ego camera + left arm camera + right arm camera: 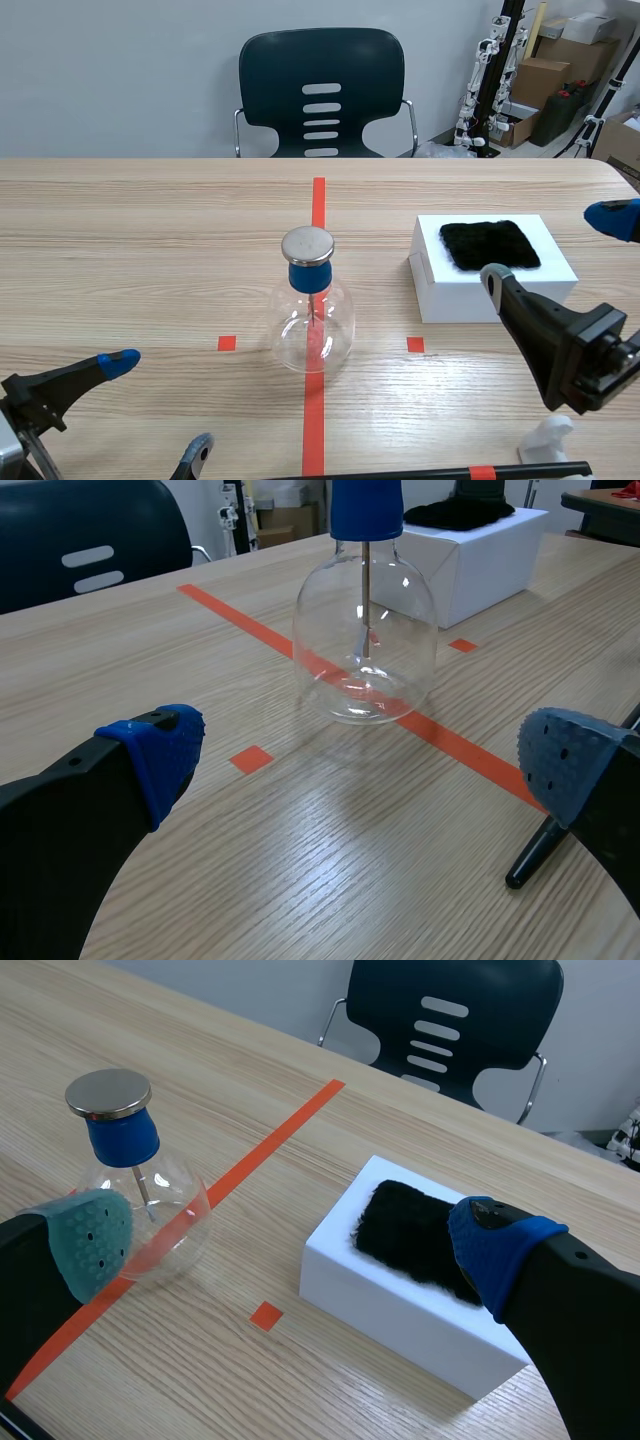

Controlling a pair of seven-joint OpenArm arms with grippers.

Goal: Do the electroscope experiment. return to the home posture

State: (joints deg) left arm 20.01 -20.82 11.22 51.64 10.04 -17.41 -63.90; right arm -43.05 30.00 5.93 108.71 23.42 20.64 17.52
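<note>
Scene view: left gripper (pixel 160 405) and right gripper (pixel 552 245) are both gaping empty, flask (pixel 312 325) standing apart between them on the bench (pixel 150 250).

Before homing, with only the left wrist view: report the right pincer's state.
Observer: The right pincer is open and empty.
Operator: Next, give me the flask's top.
Observer: A metal disc caps the flask.
Operator: Say what's near the rod.
Observer: A small white object stands beside the rod.
</note>
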